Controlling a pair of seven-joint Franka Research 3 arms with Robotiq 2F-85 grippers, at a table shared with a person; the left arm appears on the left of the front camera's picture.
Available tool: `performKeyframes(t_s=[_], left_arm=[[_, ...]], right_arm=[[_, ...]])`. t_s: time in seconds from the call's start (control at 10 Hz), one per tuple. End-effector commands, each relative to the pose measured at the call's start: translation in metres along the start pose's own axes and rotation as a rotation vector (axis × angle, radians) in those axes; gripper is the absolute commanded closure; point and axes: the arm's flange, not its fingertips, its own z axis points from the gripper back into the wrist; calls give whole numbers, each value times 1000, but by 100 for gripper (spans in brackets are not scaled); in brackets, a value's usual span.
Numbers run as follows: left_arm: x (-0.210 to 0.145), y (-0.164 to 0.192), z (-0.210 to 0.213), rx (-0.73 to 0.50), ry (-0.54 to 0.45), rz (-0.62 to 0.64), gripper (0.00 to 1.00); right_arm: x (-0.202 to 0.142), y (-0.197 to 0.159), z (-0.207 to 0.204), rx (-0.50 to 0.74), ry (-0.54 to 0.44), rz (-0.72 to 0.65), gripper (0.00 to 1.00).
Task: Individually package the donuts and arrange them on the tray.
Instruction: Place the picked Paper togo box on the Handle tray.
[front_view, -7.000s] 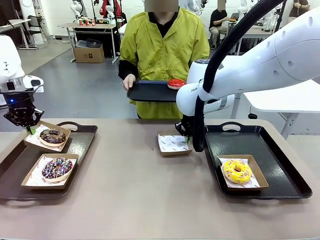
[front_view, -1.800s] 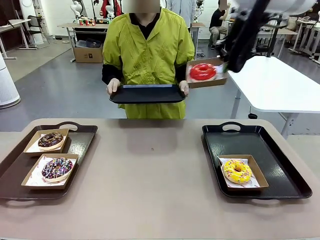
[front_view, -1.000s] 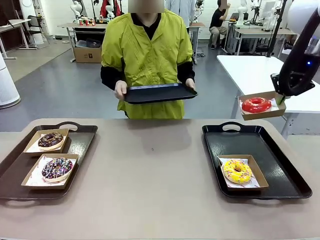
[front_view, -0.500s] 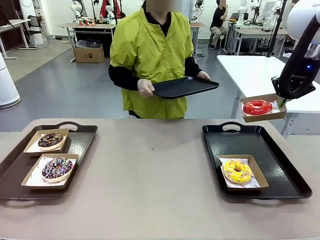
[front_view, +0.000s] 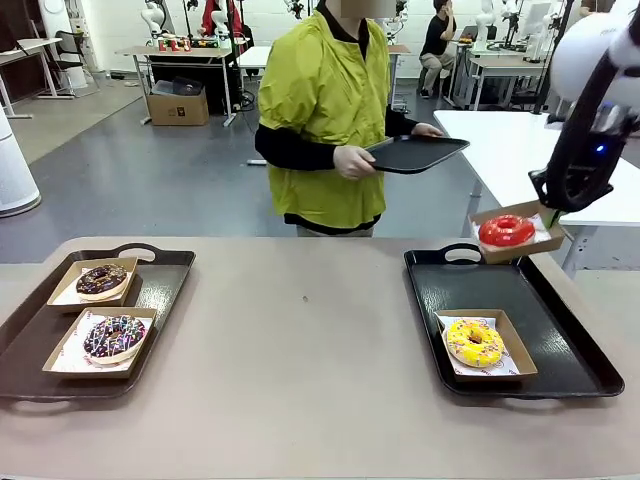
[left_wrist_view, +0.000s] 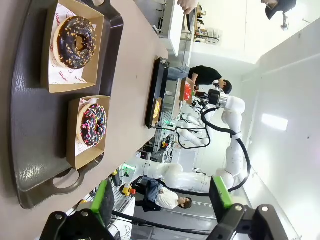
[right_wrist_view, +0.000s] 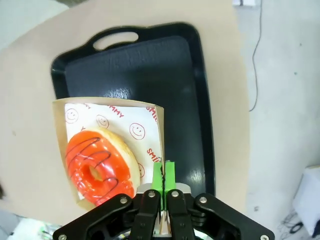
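Right gripper (right_wrist_view: 164, 181) pinches red donut's (right_wrist_view: 101, 166) cardboard box (right_wrist_view: 112, 120) above tray (front_view: 560, 340).

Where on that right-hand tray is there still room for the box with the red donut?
The right tray has bare room across its far half, between the handle and the yellow donut in its box. The right gripper holds the red donut's box above that far end. The left tray is crowded by two boxed chocolate donuts.
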Motion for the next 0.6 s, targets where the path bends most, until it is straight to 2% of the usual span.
performKeyframes(t_s=[0.0,0.2,0.5], left_arm=[[-4,-2,-1,-2,-5,-3,0],[-4,-2,-1,-2,-5,-3,0],[-4,-2,-1,-2,-5,-3,0]], right_arm=[[21,8,-27,-48,3,81,99],[32,11,-55,-40,3,117,99],[45,7,-90,-1,37,65,99]])
